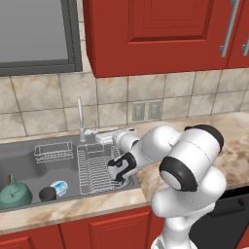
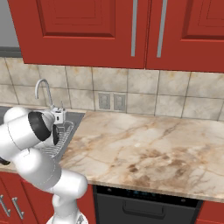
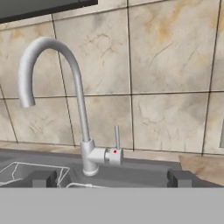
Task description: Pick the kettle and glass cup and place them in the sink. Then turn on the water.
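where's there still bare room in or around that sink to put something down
The widest bare patch is the marble counter right of the sink, out to the backsplash. Inside the basin, open floor lies ahead of the small wire basket. The near-left corner is crowded with the kettle, glass cup and a small blue-white object; the dish rack fills the right.

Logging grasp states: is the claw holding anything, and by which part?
Nothing is held: the claw is open and empty, facing the faucet.
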Available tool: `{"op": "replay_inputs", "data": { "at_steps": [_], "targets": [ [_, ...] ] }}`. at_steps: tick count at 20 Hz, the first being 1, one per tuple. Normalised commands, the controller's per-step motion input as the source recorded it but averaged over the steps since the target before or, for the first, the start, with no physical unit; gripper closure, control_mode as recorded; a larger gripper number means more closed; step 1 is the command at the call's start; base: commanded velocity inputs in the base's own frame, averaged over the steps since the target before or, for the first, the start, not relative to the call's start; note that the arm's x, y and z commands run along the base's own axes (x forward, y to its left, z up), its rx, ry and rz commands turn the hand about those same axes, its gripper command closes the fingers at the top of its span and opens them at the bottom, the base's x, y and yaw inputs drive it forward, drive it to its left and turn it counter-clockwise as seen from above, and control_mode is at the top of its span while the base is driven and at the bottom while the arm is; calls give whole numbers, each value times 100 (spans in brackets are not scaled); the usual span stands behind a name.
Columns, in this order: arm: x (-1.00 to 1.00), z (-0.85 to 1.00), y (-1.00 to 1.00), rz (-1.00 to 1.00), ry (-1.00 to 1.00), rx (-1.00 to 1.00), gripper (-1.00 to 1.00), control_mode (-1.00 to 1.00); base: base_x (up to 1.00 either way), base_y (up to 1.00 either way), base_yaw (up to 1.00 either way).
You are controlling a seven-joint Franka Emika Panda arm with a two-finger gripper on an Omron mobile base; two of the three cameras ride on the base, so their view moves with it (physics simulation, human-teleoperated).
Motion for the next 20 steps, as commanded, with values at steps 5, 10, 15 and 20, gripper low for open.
{"op": "replay_inputs", "data": {
  "at_steps": [5,10,15,20],
  "targets": [
    [2,-17,0,0,-1,3,-100,-100,0,0,0],
    [3,-9,0,0,0,3,-100,-100,0,0,0],
    [14,-3,1,0,0,2,-100,-100,0,0,0],
    [25,-1,0,-1,-3,1,-100,-100,0,0,0]
  ]
}}
